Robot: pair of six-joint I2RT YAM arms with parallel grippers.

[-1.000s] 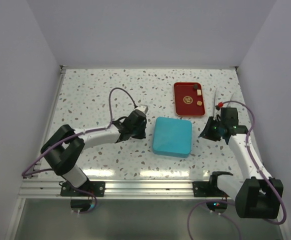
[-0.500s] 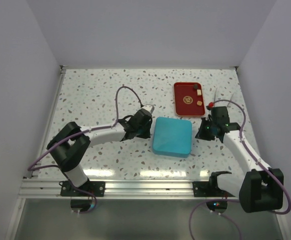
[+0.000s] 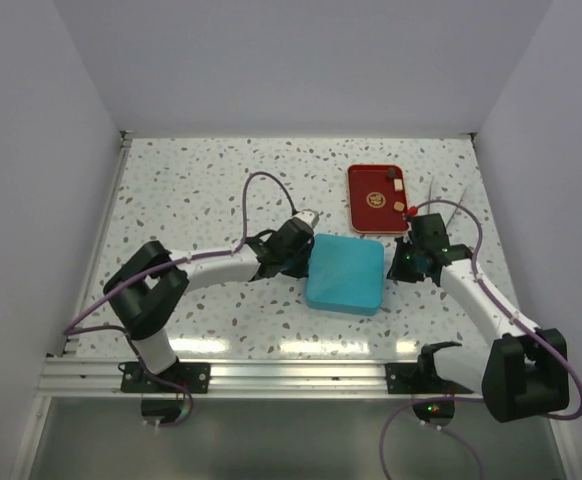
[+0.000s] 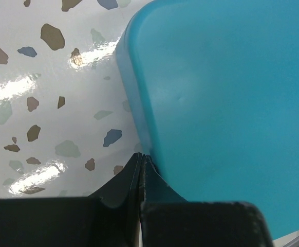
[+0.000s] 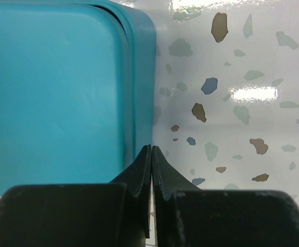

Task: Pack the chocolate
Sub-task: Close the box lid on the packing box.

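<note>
A closed teal box point(image 3: 344, 272) lies in the middle of the table. My left gripper point(image 3: 304, 262) is shut and empty, its tips point(image 4: 141, 155) against the box's point(image 4: 226, 98) left edge. My right gripper point(image 3: 395, 266) is also shut and empty, its tips point(image 5: 151, 148) at the box's point(image 5: 52, 92) right side. A few small pieces of chocolate, dark point(image 3: 390, 173), cream point(image 3: 399, 184) and light brown point(image 3: 399, 205), lie on the red tray point(image 3: 363, 215) behind the box.
The red tray carries a round gold emblem point(image 3: 377, 199). A small red part of my right gripper is by the tray's right edge. White walls stand close on the left and right of the speckled table point(image 3: 191, 190). A metal rail point(image 3: 291, 375) runs along the near edge.
Both arms have moved inward toward the teal box, the left from its left, the right from its right. The right gripper has gone from slightly open to shut.
</note>
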